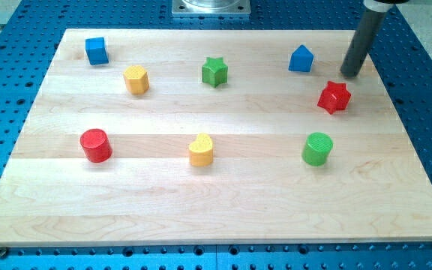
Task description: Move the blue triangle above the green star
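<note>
The blue triangle (301, 58) sits near the view's top right on the wooden board (216, 217). The green star (214, 71) lies to its left, near the top middle. My tip (350, 74) stands on the board just right of the blue triangle, a short gap away, and just above the red star (334, 97). The rod rises from the tip toward the view's top right corner.
A blue cube (96, 50) sits at the top left, with a yellow hexagon (136, 79) below and right of it. A red cylinder (96, 145), a yellow heart (201, 150) and a green cylinder (317, 148) lie across the middle row.
</note>
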`<state>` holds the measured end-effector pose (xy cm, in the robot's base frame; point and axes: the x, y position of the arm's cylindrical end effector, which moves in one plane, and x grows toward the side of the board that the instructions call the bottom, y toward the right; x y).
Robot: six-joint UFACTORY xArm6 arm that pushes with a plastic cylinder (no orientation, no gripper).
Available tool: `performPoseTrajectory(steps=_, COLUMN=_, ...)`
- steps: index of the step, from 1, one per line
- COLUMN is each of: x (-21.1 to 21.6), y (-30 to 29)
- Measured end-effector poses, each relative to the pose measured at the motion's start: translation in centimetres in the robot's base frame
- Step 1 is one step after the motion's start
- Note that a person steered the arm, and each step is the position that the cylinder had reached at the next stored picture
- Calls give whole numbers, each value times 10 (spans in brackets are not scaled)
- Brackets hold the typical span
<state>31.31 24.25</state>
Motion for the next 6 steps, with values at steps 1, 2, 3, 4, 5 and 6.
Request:
performPoseTrajectory(steps=1, x=-20, y=-79)
performPoseTrajectory(steps=2, x=16, y=-136)
performPoseTrajectory(steps=3, x=98, y=-175)
performPoseTrajectory(steps=4, x=118, y=-180)
performPoseTrajectory(steps=5, x=118, y=-181)
performPoseTrajectory(steps=6, x=147, y=-131)
